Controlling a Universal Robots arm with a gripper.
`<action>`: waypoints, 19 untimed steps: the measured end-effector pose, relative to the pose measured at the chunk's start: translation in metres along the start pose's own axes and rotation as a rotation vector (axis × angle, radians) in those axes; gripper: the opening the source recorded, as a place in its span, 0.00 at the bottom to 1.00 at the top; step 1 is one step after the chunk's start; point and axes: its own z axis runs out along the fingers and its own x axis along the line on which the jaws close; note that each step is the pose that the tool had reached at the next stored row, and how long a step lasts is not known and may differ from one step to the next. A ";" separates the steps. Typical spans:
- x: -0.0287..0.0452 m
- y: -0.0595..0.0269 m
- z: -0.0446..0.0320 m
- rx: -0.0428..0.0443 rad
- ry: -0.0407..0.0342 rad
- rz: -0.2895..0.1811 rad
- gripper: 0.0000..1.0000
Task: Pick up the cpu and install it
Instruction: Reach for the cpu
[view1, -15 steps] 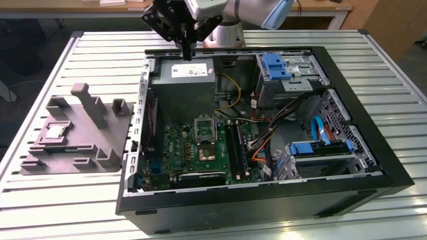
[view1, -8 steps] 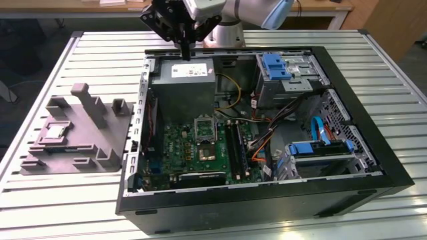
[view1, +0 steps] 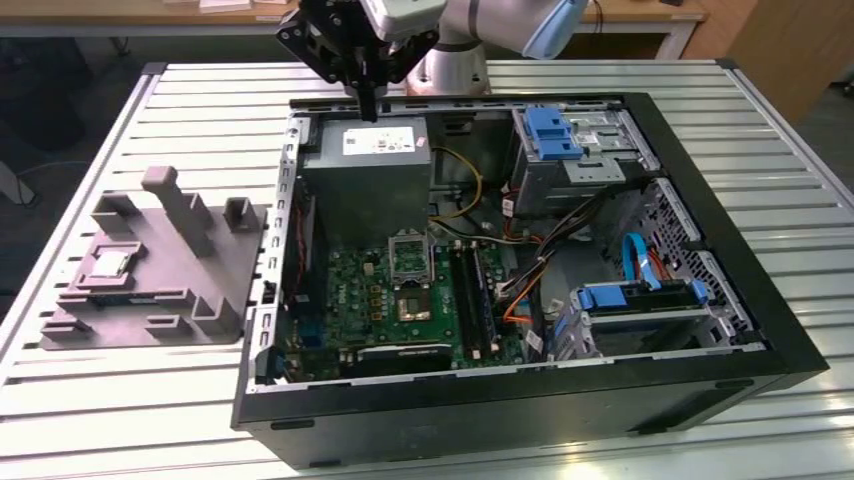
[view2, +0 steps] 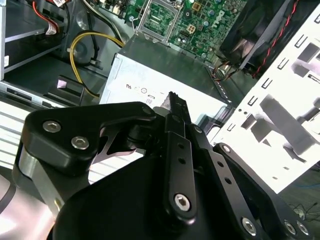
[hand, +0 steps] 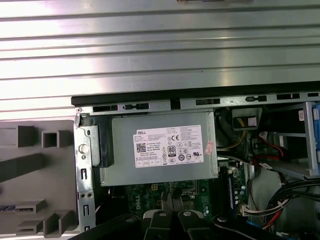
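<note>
The cpu (view1: 110, 264), a small pale square chip, lies flat in a recess of the grey plastic tray (view1: 200, 290) at the exterior view's left, outside the computer case. My gripper (view1: 367, 108) hangs at the back of the open case, above the grey power supply (view1: 367, 165) and far from the cpu. Its black fingers (view2: 176, 107) are shut together with nothing between them. The green motherboard (view1: 400, 300) lies in the middle of the case, and its metal-framed socket (view1: 412, 301) has the lid frame (view1: 407, 250) raised.
The black case (view1: 747, 340) stands on a slatted metal table (view1: 120, 420). Blue-tabbed drive bays (view1: 561, 135) and loose cables (view1: 534, 270) fill the case's right side. The tray's upright posts (view1: 174, 200) rise beside the cpu. The power supply (hand: 160, 147) lies under the wrist.
</note>
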 end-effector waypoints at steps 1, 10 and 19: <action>0.0002 0.0000 0.0000 0.0000 0.0000 0.000 0.11; 0.0071 -0.0005 -0.0001 -0.0001 0.0000 0.000 0.11; 0.0154 -0.0012 0.0009 -0.0001 -0.0001 0.000 0.11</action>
